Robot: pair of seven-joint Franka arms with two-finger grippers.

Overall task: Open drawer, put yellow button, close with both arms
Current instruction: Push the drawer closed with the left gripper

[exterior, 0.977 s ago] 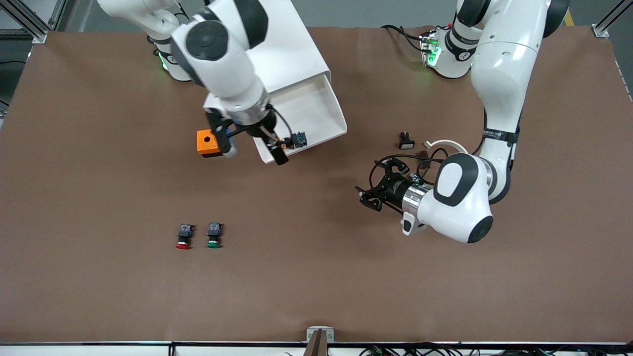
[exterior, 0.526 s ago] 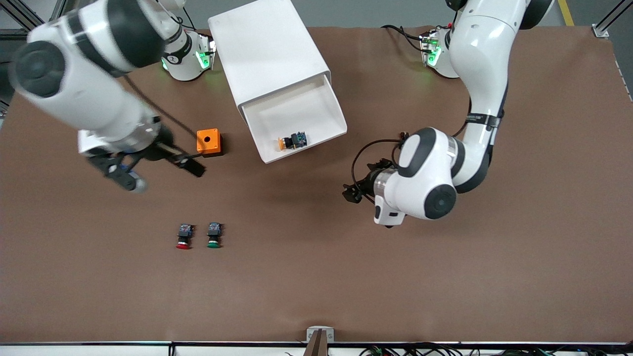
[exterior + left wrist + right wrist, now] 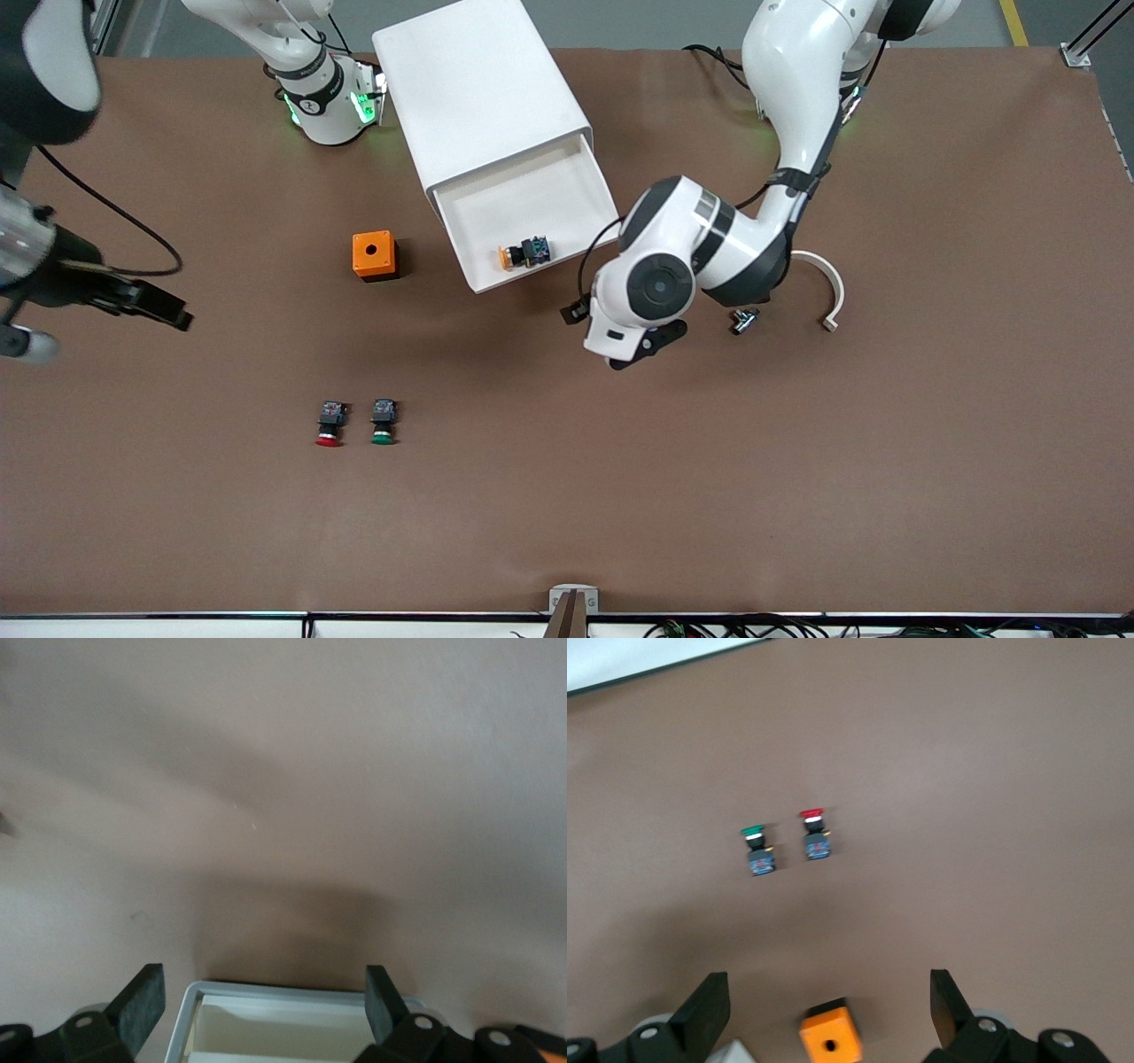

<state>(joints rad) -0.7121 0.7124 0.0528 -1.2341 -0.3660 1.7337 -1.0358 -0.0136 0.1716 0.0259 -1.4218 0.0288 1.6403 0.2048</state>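
The drawer is pulled out of the white cabinet. The yellow button lies on its side in the drawer, near the front rim. My left gripper hangs over the table just in front of the drawer's front corner. In the left wrist view it is open, with the drawer's front rim showing between the fingers. My right gripper is open and empty over the table at the right arm's end. It also shows in the right wrist view.
An orange cube sits beside the drawer. It also shows in the right wrist view. A red-capped switch and a green-capped switch lie nearer the camera. A white curved piece and a small metal part lie by the left arm.
My right gripper let go of the yellow button in the drawer and swung off toward its end of the table. My left arm moved in toward the drawer's front.
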